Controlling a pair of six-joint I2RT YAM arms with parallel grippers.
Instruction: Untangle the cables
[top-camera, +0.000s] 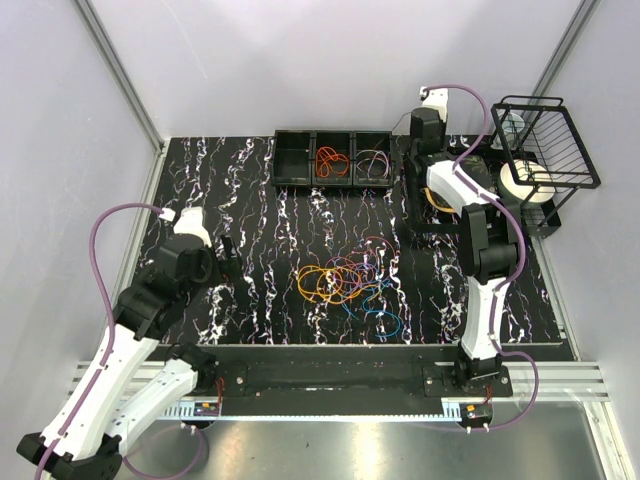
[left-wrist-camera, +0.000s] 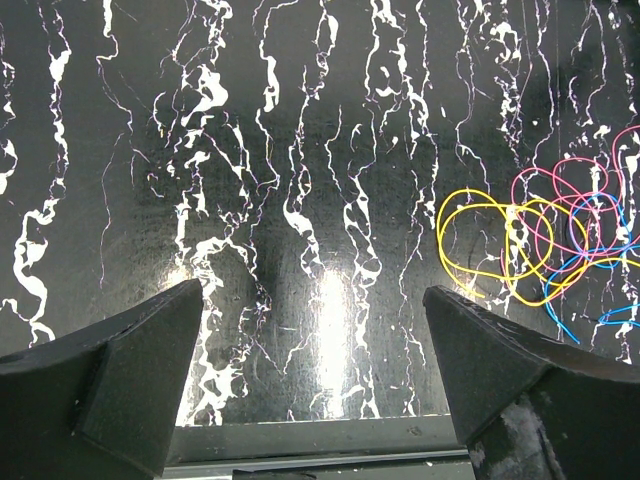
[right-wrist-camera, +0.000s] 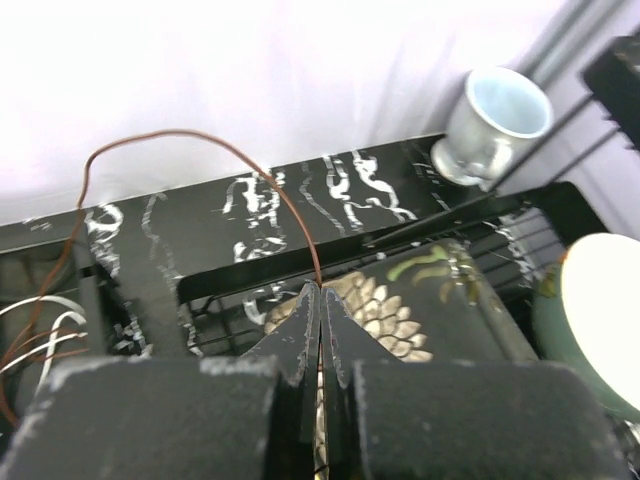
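A tangled pile of cables (top-camera: 348, 281) lies mid-table: yellow (left-wrist-camera: 480, 245), pink (left-wrist-camera: 560, 190) and blue (left-wrist-camera: 570, 300) loops overlap. My left gripper (top-camera: 228, 258) hovers high over bare table to the left of the pile, open (left-wrist-camera: 312, 300), nothing between its fingers. My right gripper (top-camera: 412, 158) is at the back right beside the tray, shut (right-wrist-camera: 320, 290) on a thin brown-orange cable (right-wrist-camera: 200, 137). That cable arcs up from the fingertips and drops left toward the tray.
A black three-compartment tray (top-camera: 290, 182) stands at the back, with orange-red cables (top-camera: 330, 160) in its middle bin and pale ones (top-camera: 372, 162) in its right bin. A wire dish rack (top-camera: 545, 140), a metal cup (right-wrist-camera: 495, 120) and a gold-patterned dark dish (right-wrist-camera: 420, 300) crowd the back right corner.
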